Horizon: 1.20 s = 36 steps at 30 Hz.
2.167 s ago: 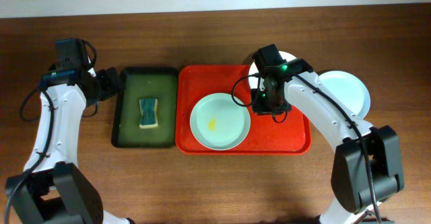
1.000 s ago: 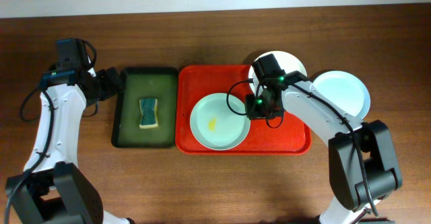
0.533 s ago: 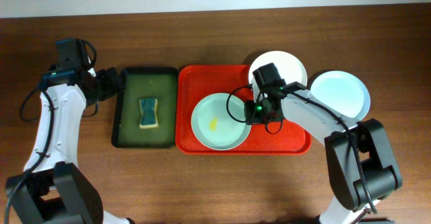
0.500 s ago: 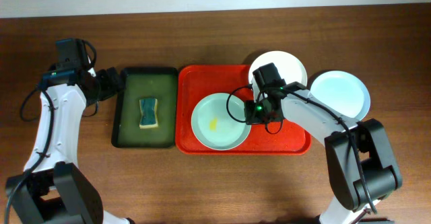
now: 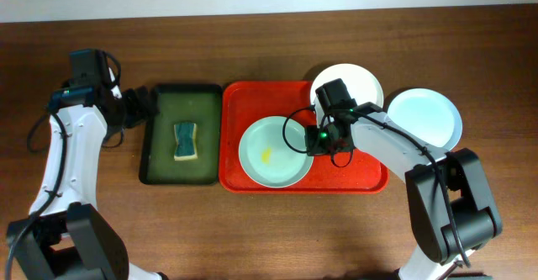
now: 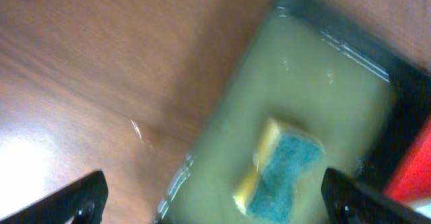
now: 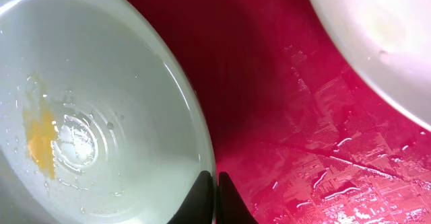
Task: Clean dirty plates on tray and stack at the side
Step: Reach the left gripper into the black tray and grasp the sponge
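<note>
The red tray (image 5: 361,166) holds a pale green plate (image 5: 273,152) with a yellow smear (image 5: 266,154). My right gripper (image 5: 313,141) is shut on that plate's right rim; in the right wrist view its fingertips (image 7: 202,187) pinch the thin edge of the green plate (image 7: 101,103), which rests over the tray (image 7: 289,116). A white plate (image 5: 353,82) overlaps the tray's far right corner. A pale blue plate (image 5: 424,116) lies on the table to the right of the tray. My left gripper (image 5: 141,105) is open and empty, at the left edge of the dark green tray.
The dark green tray (image 5: 160,171) stands left of the red tray, with a blue-and-yellow sponge (image 5: 185,140) in it. In the left wrist view the sponge (image 6: 283,173) lies between the open fingers and the wooden table (image 6: 101,62) is on the left.
My right gripper has slid a little down and left to the green plate's right rim and shut on it. The left arm has barely moved.
</note>
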Available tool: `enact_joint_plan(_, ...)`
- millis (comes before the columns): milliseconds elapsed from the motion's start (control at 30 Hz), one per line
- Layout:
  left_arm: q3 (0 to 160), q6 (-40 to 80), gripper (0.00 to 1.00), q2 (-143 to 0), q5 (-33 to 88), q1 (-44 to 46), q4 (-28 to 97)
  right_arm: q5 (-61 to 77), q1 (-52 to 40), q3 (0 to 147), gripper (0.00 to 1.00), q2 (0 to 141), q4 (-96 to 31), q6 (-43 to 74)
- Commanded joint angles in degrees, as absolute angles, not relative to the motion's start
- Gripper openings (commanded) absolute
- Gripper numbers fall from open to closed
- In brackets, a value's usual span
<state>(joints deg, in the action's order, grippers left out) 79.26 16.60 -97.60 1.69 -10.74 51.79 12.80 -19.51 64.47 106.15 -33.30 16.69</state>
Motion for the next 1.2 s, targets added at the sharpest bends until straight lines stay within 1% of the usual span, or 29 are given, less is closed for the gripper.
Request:
enact_joint_plan(0,78.56,15.77,0.6,-97.06,12.38,-9.3,58.04,12.23,-19.16,64.16,0.04,106.37,-33.34,16.75)
enact_joint_plan(67,75.64,15.77,0.09,-97.06,12.23,-6.52,59.24,12.23,-19.16,64.16,0.04,106.37,-33.21,16.75)
enact_joint_plan(100,73.63,15.77,0.0,-97.08,11.33,-4.84,58.89,12.23,-19.16,64.16,0.04,106.37,-33.19,16.75)
enact_joint_plan(167,70.28,15.81,0.0,-97.17,7.53,-1.8,56.86,12.23,-19.16,64.16,0.04,106.37,-33.23,16.75)
enact_joint_plan(200,68.71,15.79,0.16,-97.17,6.39,-0.38,55.02,12.23,-19.16,64.16,0.04,106.37,-33.28,16.73)
enact_joint_plan(267,65.84,15.79,0.44,-97.17,6.11,2.0,49.74,12.23,-19.16,64.16,0.04,106.37,-33.32,16.73)
enact_joint_plan(300,65.08,15.79,0.48,-97.17,5.15,2.66,47.2,12.21,-19.16,64.16,0.04,106.37,-33.32,16.73)
enact_joint_plan(333,64.73,15.77,0.48,-97.17,3.9,3.03,45.76,12.21,-19.16,64.16,0.04,106.37,-33.32,16.73)
enact_joint_plan(400,64.69,15.77,0.45,-97.17,1.5,3.27,44.07,12.21,-19.16,64.16,0.04,106.37,-33.34,16.73)
enact_joint_plan(633,64.53,15.79,0.37,-97.17,1.04,3.27,41.89,12.21,-19.16,64.16,0.04,106.37,-33.34,16.73)
enact_joint_plan(767,62.87,15.79,0.36,-97.17,0.58,3.29,38.92,12.21,-19.16,64.16,0.04,106.37,-33.34,16.73)
enact_joint_plan(867,60.55,15.22,0.38,-97.17,-4.47,3.27,35.07,12.21,-19.16,64.16,0.04,106.37,-33.34,16.73)
enact_joint_plan(967,60.03,10.59,0.36,-97.17,-4.32,3.27,32.95,12.21,-19.16,64.16,0.04,106.37,-33.34,16.73)
enact_joint_plan(1167,60.03,10.57,0.33,-98.78,-3.05,3.27,31.7,12.19,-19.16,64.16,0.04,106.37,-33.34,16.73)
